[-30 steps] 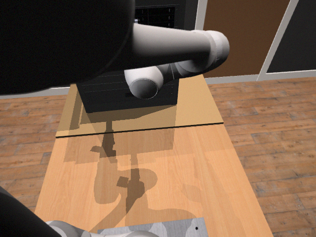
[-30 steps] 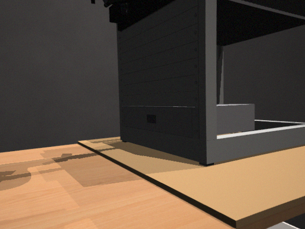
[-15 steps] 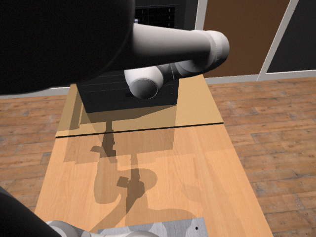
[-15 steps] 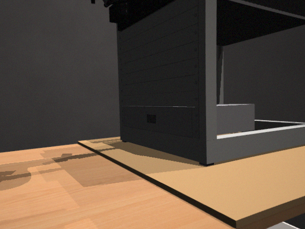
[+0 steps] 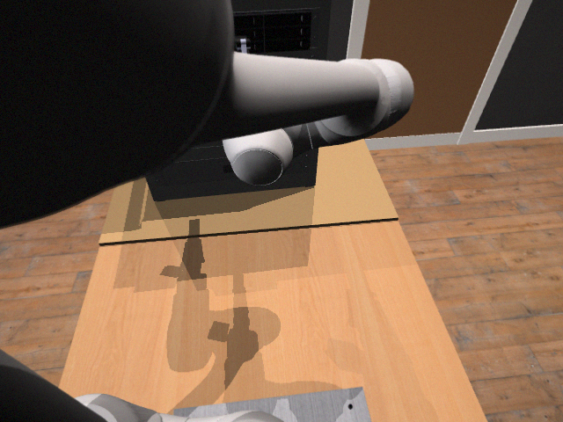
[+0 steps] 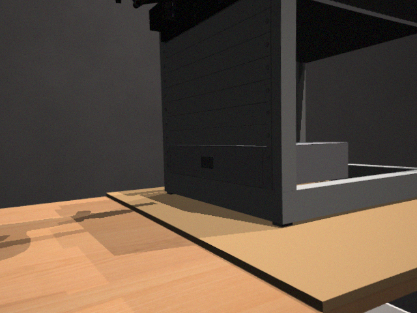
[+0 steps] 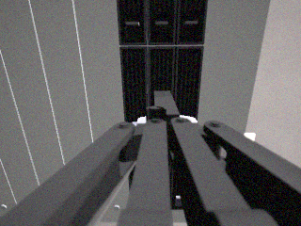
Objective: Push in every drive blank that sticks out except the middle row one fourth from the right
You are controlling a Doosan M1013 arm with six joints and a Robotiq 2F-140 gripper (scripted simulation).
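Observation:
The dark rack (image 5: 204,179) (image 6: 219,101) stands on a tan board (image 5: 354,191) (image 6: 303,255) at the far end of the table. My arm hides most of it in the top view; part of the drive blank grid (image 5: 273,29) shows above the arm. In the wrist view my gripper (image 7: 162,104) is shut with nothing between its fingers. It points at the rack front, close to the dark drive blanks (image 7: 161,80). The grey block right ahead is the tip of my own gripper. I cannot tell whether it touches a blank.
The wooden table (image 5: 318,317) (image 6: 67,269) stretches from the board's edge toward the robot's grey base plate (image 5: 296,403). A light grey box (image 6: 321,162) sits inside the rack's open side. My large arm link (image 5: 309,90) crosses in front of the rack.

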